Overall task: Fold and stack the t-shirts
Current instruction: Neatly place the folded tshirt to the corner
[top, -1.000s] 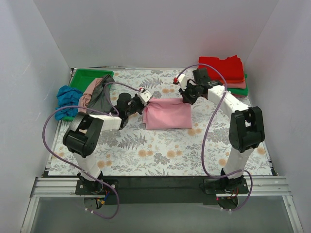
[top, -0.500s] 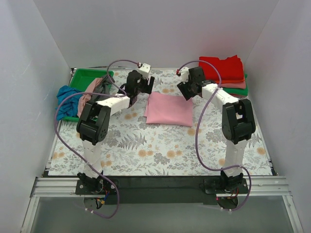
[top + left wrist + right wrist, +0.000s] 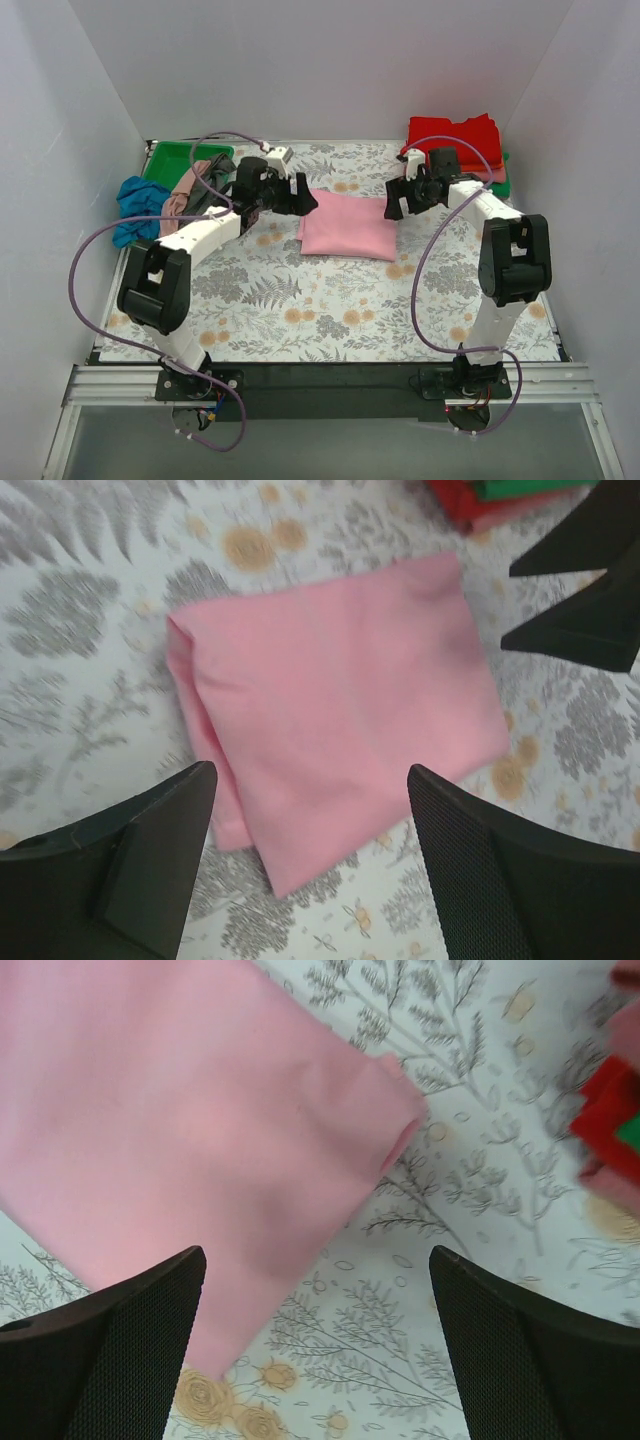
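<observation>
T-shirt, light pink (image 3: 345,226), lies folded into a flat rectangle at the table's far middle, its left edge thick with layers. The left gripper (image 3: 303,200) and right gripper (image 3: 398,203) hover at its two far corners, both spread wide and holding nothing. The overhead view shows the folded red-topped stack (image 3: 458,143) at far right and loose shirts (image 3: 190,195) over the green tray (image 3: 176,158).
</observation>
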`<action>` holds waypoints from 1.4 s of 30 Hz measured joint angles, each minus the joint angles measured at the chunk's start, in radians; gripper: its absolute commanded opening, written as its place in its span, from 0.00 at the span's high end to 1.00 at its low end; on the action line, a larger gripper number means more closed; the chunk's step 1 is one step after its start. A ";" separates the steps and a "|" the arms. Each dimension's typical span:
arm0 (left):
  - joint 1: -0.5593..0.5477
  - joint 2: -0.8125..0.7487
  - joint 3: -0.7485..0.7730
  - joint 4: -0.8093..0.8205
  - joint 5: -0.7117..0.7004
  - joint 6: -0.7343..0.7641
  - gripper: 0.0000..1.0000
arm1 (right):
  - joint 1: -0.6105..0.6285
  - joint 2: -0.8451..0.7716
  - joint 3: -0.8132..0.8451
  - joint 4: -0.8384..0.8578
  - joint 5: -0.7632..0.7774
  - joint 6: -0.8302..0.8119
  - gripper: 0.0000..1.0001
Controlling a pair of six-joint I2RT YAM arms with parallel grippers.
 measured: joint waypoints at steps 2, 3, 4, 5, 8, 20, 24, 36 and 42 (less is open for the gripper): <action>0.000 0.041 -0.029 -0.008 0.051 -0.034 0.23 | 0.003 0.017 -0.030 0.000 -0.005 0.043 0.02; -0.001 0.073 -0.038 -0.013 0.074 -0.050 0.23 | 0.006 0.029 -0.040 0.002 -0.006 0.066 0.02; -0.001 0.115 -0.045 -0.018 0.098 -0.066 0.24 | 0.008 0.042 -0.044 0.003 -0.005 0.087 0.01; -0.001 0.146 -0.050 -0.025 0.113 -0.076 0.25 | 0.010 0.053 -0.048 0.008 -0.004 0.102 0.02; -0.001 0.217 -0.064 -0.041 0.147 -0.103 0.26 | 0.017 0.098 -0.049 0.021 0.015 0.164 0.01; 0.000 0.267 -0.034 -0.044 0.135 -0.148 0.37 | 0.019 0.188 -0.008 0.143 -0.098 0.328 0.17; 0.004 0.302 -0.007 -0.037 0.197 -0.163 0.45 | 0.028 0.219 0.005 0.175 -0.164 0.354 0.29; 0.014 0.301 -0.056 -0.060 0.296 -0.231 0.70 | 0.058 0.274 0.013 0.172 -0.254 0.375 0.99; 0.093 0.184 -0.164 -0.063 0.333 -0.314 0.28 | 0.037 0.288 0.034 0.130 -0.292 0.366 0.99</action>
